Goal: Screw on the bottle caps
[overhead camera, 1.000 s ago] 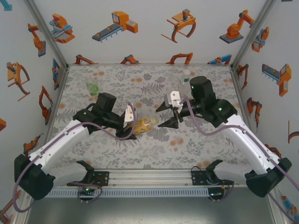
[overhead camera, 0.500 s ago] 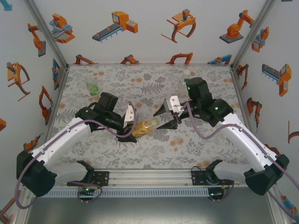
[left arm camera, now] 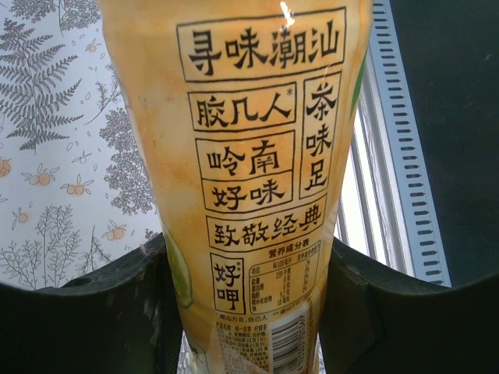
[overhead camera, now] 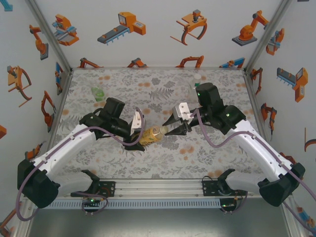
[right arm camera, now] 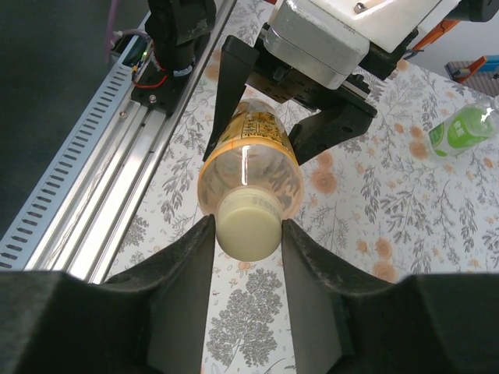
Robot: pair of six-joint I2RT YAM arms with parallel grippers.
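My left gripper (overhead camera: 139, 135) is shut on the amber-yellow labelled bottle (overhead camera: 151, 134), which it holds level above the table with the neck pointing right. In the left wrist view the label (left arm camera: 257, 156) sits between both fingers (left arm camera: 93, 312). A pale yellow cap (right arm camera: 248, 224) is on the bottle's neck, and my right gripper (right arm camera: 248, 234) is closing on it, one pad at each side. From above, the right gripper (overhead camera: 170, 129) meets the bottle's mouth at table centre. The bottle's shoulder (right arm camera: 249, 167) and my left gripper's fingers (right arm camera: 226, 93) show behind the cap.
A bottle with green liquid (overhead camera: 98, 93) lies at the back left of the floral table (overhead camera: 148, 163), also in the right wrist view (right arm camera: 460, 128). A colourless bottle (overhead camera: 196, 81) stands at the back, behind my right arm. A metal rail (overhead camera: 158, 190) runs along the near edge.
My right gripper is still at the bottle's mouth and its jaws are closing onto the pale yellow cap. The left gripper keeps its grip on the bottle.
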